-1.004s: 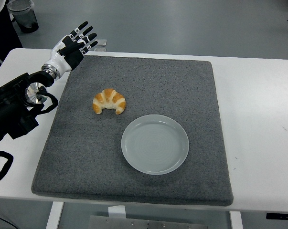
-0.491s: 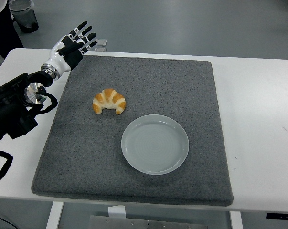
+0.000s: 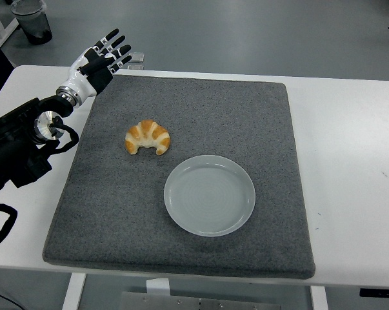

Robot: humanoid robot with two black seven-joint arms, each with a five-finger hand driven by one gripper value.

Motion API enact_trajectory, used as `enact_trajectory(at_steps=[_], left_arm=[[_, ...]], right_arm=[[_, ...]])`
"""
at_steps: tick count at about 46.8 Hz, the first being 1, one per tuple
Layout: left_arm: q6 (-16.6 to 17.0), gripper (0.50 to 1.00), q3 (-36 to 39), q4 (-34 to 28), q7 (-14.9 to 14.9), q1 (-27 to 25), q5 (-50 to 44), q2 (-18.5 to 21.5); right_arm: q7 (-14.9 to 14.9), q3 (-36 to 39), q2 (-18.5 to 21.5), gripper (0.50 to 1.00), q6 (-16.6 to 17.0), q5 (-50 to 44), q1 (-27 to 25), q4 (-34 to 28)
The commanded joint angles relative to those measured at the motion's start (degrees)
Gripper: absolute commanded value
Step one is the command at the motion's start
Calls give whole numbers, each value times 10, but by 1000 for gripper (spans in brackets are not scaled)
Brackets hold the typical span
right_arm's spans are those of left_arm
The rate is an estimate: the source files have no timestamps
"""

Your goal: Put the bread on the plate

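A golden crescent croissant (image 3: 148, 137) lies beside an empty pale round plate (image 3: 209, 195); the left hand (image 3: 97, 61) hovers well apart, fingers (image 3: 115, 46) spread, holding nothing.

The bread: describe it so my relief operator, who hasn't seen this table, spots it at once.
Find the grey mat covering most of the white table. Left of its centre lies the bread, just up and left of the pale round plate, not touching it. It is a golden-brown, crescent-shaped croissant, the mat's only food item.

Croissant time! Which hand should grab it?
Probably the left hand: it is open at the mat's far-left corner, the same side as the croissant. No right hand is in view.
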Motion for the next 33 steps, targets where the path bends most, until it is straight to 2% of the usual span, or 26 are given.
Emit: enact_trajectory(at_steps=[1,7,14,27,33], left_arm=[[22,988,1,-24,0,-1,0,8],[67,986,2,-95,0,-3,12,40],[144,981,1,-211,-1,-3,48,87],[278,979,-4,-410,-13,-3,234,160],[314,979,6,-507,-12,-3,293,198]], right_arm=[[0,0,0,930,0,0,-1,0],[1,0,0,930,0,0,0,0],[0,0,0,930,0,0,0,0],[0,1,0,930,0,0,-1,0],[0,1,0,932,0,0,-1,-1]])
